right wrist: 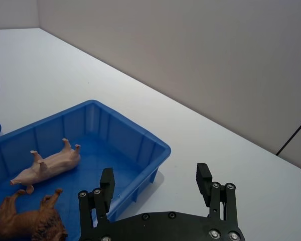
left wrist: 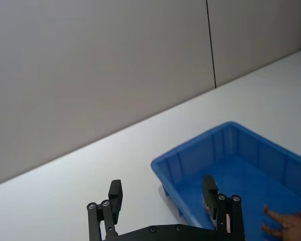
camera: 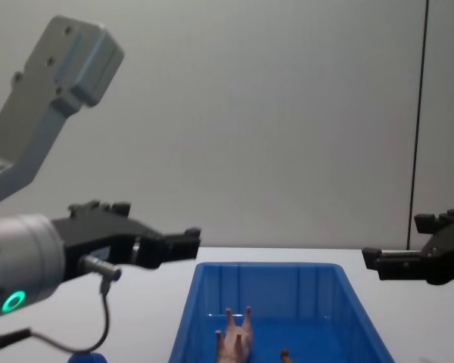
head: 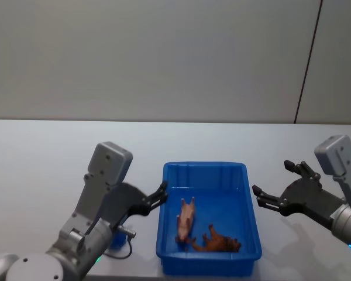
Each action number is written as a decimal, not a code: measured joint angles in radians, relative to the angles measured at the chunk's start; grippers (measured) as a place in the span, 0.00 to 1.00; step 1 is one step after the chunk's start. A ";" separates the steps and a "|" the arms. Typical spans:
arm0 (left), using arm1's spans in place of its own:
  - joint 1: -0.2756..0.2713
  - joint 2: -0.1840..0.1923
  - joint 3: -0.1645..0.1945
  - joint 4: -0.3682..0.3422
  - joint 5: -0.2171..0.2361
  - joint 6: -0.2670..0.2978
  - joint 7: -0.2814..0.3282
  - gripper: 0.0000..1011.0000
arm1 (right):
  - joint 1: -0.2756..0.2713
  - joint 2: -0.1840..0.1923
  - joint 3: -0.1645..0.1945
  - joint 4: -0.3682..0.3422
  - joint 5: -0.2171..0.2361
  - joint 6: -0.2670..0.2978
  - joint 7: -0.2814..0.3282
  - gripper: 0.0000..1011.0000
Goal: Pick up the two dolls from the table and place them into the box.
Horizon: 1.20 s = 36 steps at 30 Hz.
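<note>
Box (head: pixel 205 164) is sitting on the table (head: pixel 35 164) in front of the robot. Pink doll (head: pixel 186 218) is lying on its side on the box floor, and a brown animal figure (head: pixel 221 241) is lying near it toward the near wall. Blue doll (head: pixel 117 239) (just a patch showing, so that ID is a guess) is sitting on the table just beside the box's left wall, mostly covered by the left arm.

Left gripper (head: pixel 155 199) is hovering above the table next to the box's left rim, jaws spread wide and gripping nothing. Right gripper (head: pixel 273 178) is hanging off the box's right side, apart from the rim, jaws equally wide and empty.

Judging progress: two dolls in, the blue one looking like what is left.

Risks from here:
- The blue doll is sitting under the left arm rather than under the fingers, so a descent from this pose would be missing it.
- It is near the box, so a finger could be catching the wall and shoving the box.
- A cable (head: pixel 124 253) is looping off the left arm right by it and could be snagging or dragging the toy.
- A rounded fuzzy body may be squirting out of a pinch that lands off-centre.
</note>
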 joint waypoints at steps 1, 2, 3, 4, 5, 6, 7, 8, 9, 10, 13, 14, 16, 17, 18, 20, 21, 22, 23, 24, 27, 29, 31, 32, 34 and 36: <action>0.010 0.008 -0.003 -0.010 -0.012 0.018 0.006 0.99 | 0.000 0.000 0.000 0.000 0.000 0.000 0.000 0.99; 0.015 0.013 -0.004 -0.015 -0.020 0.029 0.010 0.99 | 0.000 0.001 0.001 0.001 0.000 -0.001 0.000 0.99; 0.019 0.017 -0.006 -0.019 -0.026 0.037 0.013 0.99 | 0.000 0.001 0.001 0.001 0.000 -0.001 0.000 0.99; 0.024 0.021 -0.008 -0.023 -0.032 0.046 0.016 0.99 | 0.000 0.001 0.001 0.001 0.000 -0.002 0.000 0.99; 0.036 0.031 -0.011 -0.030 -0.045 0.062 0.021 0.99 | 0.000 0.002 0.001 0.001 0.001 -0.002 0.001 0.99; 0.040 0.035 -0.013 -0.033 -0.052 0.073 0.023 0.99 | -0.001 0.002 0.002 0.001 0.001 -0.002 0.001 0.99; 0.046 0.040 -0.015 -0.036 -0.058 0.080 0.026 0.99 | -0.001 0.002 0.002 0.002 0.001 -0.003 0.001 0.99; 0.053 0.048 -0.019 -0.040 -0.070 0.094 0.029 0.99 | -0.001 0.002 0.002 0.002 0.001 -0.003 0.001 0.99; 0.053 0.048 -0.019 -0.040 -0.070 0.094 0.029 0.99 | -0.001 0.003 0.002 0.002 0.001 -0.003 0.001 0.99; 0.061 0.055 -0.022 -0.043 -0.081 0.110 0.031 0.99 | -0.001 0.003 0.002 0.002 0.001 -0.004 0.001 0.99; 0.073 0.069 -0.028 -0.045 -0.094 0.133 0.034 0.99 | -0.001 0.003 0.003 0.003 0.001 -0.004 0.001 0.99; 0.077 0.075 -0.031 -0.045 -0.098 0.142 0.034 0.99 | -0.001 0.003 0.003 0.003 0.001 -0.004 0.001 0.99; 0.080 0.079 -0.034 -0.044 -0.100 0.152 0.034 0.99 | -0.001 0.004 0.003 0.003 0.001 -0.004 0.002 0.99; 0.082 0.082 -0.035 -0.043 -0.100 0.156 0.034 0.99 | -0.001 0.004 0.003 0.003 0.001 -0.005 0.002 0.99; 0.084 0.086 -0.037 -0.039 -0.100 0.164 0.034 0.99 | -0.001 0.004 0.003 0.003 0.001 -0.005 0.002 0.99; 0.084 0.089 -0.040 -0.034 -0.098 0.170 0.032 0.99 | -0.001 0.004 0.003 0.003 0.001 -0.005 0.002 0.99; 0.084 0.091 -0.042 -0.030 -0.094 0.175 0.027 0.99 | -0.001 0.004 0.003 0.003 0.001 -0.005 0.002 0.99; 0.084 0.092 -0.043 -0.025 -0.091 0.177 0.024 0.99 | -0.001 0.004 0.003 0.004 0.001 -0.005 0.002 0.99; 0.084 0.093 -0.043 -0.022 -0.089 0.179 0.021 0.99 | -0.001 0.004 0.004 0.004 0.001 -0.005 0.002 0.99; 0.083 0.094 -0.044 -0.018 -0.085 0.180 0.018 0.99 | -0.001 0.004 0.004 0.004 0.001 -0.005 0.002 0.99; 0.077 0.096 -0.047 -0.001 -0.071 0.180 0.002 0.99 | -0.001 0.004 0.004 0.004 0.001 -0.006 0.002 0.99; 0.071 0.096 -0.049 0.016 -0.060 0.179 -0.012 0.99 | -0.001 0.005 0.004 0.004 0.001 -0.006 0.002 0.99; 0.065 0.095 -0.050 0.032 -0.047 0.175 -0.029 0.99 | -0.001 0.005 0.004 0.004 0.001 -0.006 0.002 0.99; 0.061 0.095 -0.051 0.039 -0.042 0.173 -0.037 0.99 | -0.001 0.005 0.004 0.004 0.001 -0.006 0.002 0.99; 0.053 0.092 -0.052 0.056 -0.032 0.168 -0.056 0.99 | -0.001 0.005 0.004 0.004 0.001 -0.006 0.002 0.99; 0.047 0.089 -0.052 0.070 -0.026 0.165 -0.069 0.99 | -0.001 0.005 0.004 0.004 0.001 -0.006 0.002 0.99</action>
